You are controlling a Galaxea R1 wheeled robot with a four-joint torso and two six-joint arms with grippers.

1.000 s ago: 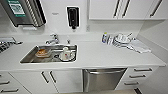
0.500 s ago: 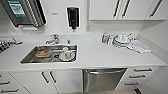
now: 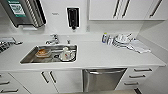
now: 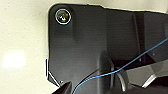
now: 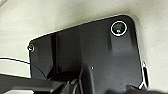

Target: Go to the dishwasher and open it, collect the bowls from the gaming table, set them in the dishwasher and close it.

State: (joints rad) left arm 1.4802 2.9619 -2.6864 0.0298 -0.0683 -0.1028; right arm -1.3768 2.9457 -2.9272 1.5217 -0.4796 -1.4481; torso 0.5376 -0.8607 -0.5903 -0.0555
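Dishwasher (image 3: 103, 79), door closed, sits under the tabletop (image 3: 100, 56) just right of the sink (image 3: 50, 53), bar handle (image 3: 105, 72) running horizontally; whether either end effector is open or holding anything cannot be told.

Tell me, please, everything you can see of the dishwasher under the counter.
The dishwasher is an under-counter unit with a brushed steel-looking front and a horizontal bar handle across its top. It looks shut, its front roughly flush with the cabinets. It sits below the white countertop, right of the sink, between white cabinet doors on one side and a stack of drawers on the other. Its lower part is cut off by the picture's edge. Nothing touches its front.
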